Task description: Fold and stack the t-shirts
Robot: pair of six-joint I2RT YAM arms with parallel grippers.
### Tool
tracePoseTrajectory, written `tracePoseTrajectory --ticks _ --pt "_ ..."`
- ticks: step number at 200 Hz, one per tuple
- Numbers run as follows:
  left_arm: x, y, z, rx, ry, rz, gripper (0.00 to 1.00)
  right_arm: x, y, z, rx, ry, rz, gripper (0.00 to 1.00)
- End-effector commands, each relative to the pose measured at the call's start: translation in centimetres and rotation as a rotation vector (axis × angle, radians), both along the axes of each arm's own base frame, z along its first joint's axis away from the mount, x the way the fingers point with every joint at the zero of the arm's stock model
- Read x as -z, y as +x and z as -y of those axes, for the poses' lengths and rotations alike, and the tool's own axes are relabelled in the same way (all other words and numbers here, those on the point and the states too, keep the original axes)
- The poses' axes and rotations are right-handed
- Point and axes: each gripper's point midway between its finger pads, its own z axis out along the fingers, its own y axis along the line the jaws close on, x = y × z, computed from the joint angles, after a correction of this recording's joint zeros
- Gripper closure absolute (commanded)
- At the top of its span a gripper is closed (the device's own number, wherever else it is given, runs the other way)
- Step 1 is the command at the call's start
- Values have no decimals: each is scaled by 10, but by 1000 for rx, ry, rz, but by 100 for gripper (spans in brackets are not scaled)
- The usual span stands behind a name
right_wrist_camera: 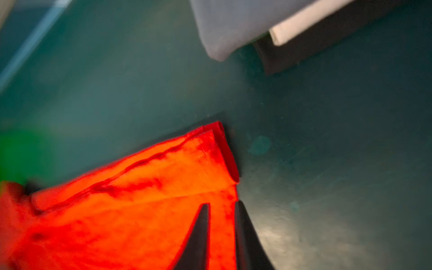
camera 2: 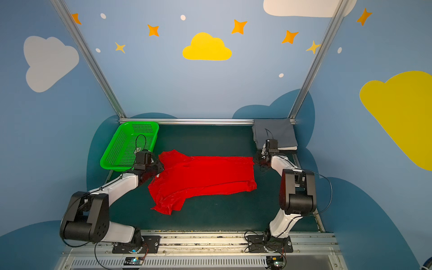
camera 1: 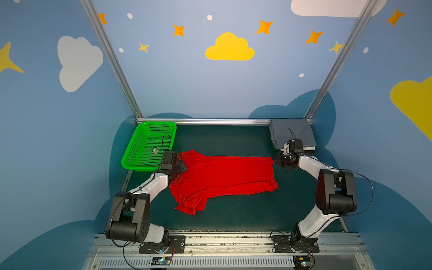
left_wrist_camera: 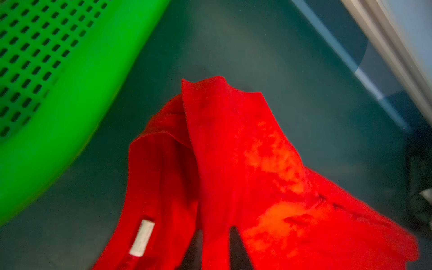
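Red t-shirt [camera 1: 224, 177] lies in the middle of the dark green table mat [camera 1: 233, 217], with its length running from left to right. It is folded along its length into a wide band. The far edge is straight, the near edge is uneven, and one sleeve part sticks out toward the front on the left side. The cloth is bright and a little wrinkled. The left wrist view shows a small white neck label [left_wrist_camera: 142, 237] at the collar.

The left gripper [camera 1: 180, 167] is at the collar end of the shirt. Its fingers stand a little apart with a ridge of red cloth in the narrow gap. The right gripper [camera 1: 280, 160] is at the far corner of the hem end, also narrowly parted, with one finger over the cloth and the other at its edge. Both wrist views are blurred, so I cannot say if the fingers press the cloth or only stand around it.

The far left sleeve comes near the green perforated basket [camera 1: 131, 152] but does not touch it. The hem end is apart from the stack in the far right corner. Bare mat stays open behind the shirt up to the metal rail [camera 1: 203, 121], and also in front of it.

By count, there is one red shirt and one basket. The stack has three folded shirts: grey shirt [camera 1: 292, 133] on top, white shirt [right_wrist_camera: 304, 25] under it, and black shirt [right_wrist_camera: 304, 53] at the bottom.
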Motion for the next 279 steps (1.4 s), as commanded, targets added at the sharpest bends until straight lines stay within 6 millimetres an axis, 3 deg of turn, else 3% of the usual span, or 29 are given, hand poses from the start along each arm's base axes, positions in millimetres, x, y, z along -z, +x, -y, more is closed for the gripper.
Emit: tracePoseTrajectory --ticks 1,7,35,58,86,125,150,177,248,279 --pt "-12 -18 12 14 -21 29 51 3 5 -10 -34 -6 -35 49" --pt "-14 -24 14 15 -14 41 43 4 7 -12 -43 -8 -45 44" --pt "-25 -47 4 -53 35 78 28 10 17 -21 -70 -38 -73 29" --pt "-39 -44 2 -50 50 108 22 11 25 -23 -73 -58 -82 25" --pt "-54 -15 8 -33 66 90 16 3 17 -33 -92 -29 -78 15" --pt "-62 51 34 55 33 -32 11 -13 -32 -32 -111 -63 -80 2" --pt "-39 92 39 80 71 -143 12 -8 -61 -39 -116 -10 -122 2" --pt "-14 115 38 111 80 -260 14 -2 -75 -51 -131 59 -170 3" --pt "18 133 33 150 188 -408 20 33 -80 -71 -163 147 -272 3" --pt "30 137 42 180 208 -458 35 37 -81 -74 -163 161 -271 3"
